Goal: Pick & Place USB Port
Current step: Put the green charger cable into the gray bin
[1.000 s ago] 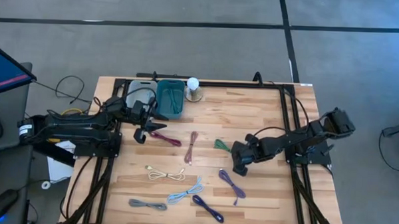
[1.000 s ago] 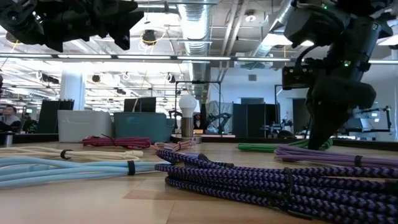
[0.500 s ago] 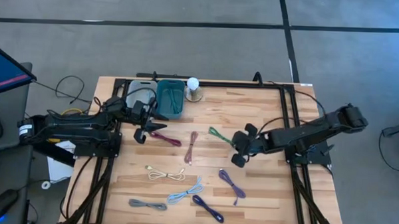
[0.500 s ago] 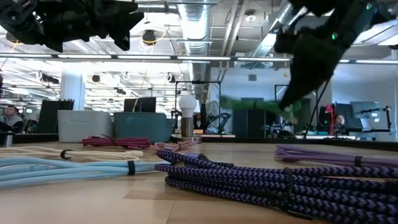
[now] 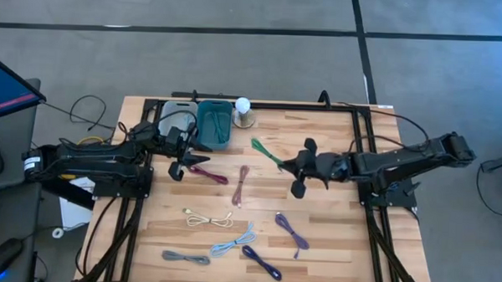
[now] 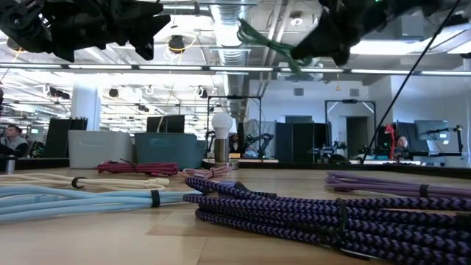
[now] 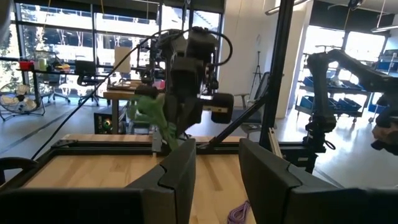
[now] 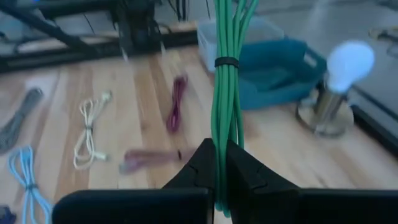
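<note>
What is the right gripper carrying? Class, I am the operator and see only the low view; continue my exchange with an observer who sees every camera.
Observer: The right wrist view shows the right gripper shut on a green cable, a bundle tied with a black band.
Operator: Is it over a bin yet?
Observer: No. From above, the gripper hangs over the middle of the table, to the right of the teal bin.
Operator: And the left arm?
Observer: The left gripper waits in front of that bin, near a maroon cable. Its own wrist view shows the fingers apart with nothing between them.
</note>
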{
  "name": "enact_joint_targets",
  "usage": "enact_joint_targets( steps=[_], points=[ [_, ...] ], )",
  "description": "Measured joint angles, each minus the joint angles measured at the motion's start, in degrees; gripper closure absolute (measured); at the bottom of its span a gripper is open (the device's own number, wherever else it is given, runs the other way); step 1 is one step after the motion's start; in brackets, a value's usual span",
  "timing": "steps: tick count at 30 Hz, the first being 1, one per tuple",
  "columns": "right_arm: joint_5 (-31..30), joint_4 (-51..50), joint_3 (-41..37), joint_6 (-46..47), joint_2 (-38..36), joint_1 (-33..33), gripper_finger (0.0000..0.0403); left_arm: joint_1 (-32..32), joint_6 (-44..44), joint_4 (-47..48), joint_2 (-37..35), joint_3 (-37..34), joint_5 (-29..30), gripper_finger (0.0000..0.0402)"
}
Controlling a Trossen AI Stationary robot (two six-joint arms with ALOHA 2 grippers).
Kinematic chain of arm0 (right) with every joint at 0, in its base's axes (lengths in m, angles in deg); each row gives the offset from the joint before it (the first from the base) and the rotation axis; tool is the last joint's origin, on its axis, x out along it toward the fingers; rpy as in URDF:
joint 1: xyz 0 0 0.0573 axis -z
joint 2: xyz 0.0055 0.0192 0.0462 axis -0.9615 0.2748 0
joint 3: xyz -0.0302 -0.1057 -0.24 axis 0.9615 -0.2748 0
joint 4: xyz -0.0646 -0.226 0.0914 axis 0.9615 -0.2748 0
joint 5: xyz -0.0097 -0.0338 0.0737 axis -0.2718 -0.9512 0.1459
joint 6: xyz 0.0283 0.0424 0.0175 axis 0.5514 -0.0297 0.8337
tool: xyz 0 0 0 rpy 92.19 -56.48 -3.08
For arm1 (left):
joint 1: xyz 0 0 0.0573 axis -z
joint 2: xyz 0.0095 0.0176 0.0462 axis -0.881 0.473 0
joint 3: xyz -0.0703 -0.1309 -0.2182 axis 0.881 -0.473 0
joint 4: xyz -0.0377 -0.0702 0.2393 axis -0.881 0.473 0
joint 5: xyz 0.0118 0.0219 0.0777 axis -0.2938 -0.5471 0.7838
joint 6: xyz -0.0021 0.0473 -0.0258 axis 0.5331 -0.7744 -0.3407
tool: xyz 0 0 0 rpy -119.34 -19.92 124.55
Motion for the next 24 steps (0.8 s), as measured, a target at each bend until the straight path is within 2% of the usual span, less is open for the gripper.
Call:
enact_joint_targets(
  steps=[6, 11, 21, 24],
  points=[
    [0.6, 7.7, 0.0, -4.1, 2.3, 1.4, 0.0399, 0.0, 0.0, 0.0, 0.0, 0.0, 0.0, 0.0279],
    [5.8, 15.4, 0.3, -5.5, 7.0, 2.9, 0.0399, 0.0, 0.0, -0.1, 0.0, 0.0, 0.0, 0.0279],
    [6.5, 16.6, 10.6, -12.2, 18.1, 3.4, 0.0399, 0.0, 0.0, -0.5, 0.0, 0.0, 0.0, 0.0279],
    [8.7, 16.4, 13.8, -13.9, 20.7, 3.8, 0.0399, 0.0, 0.0, -0.5, 0.0, 0.0, 0.0, 0.0279]
  ],
)
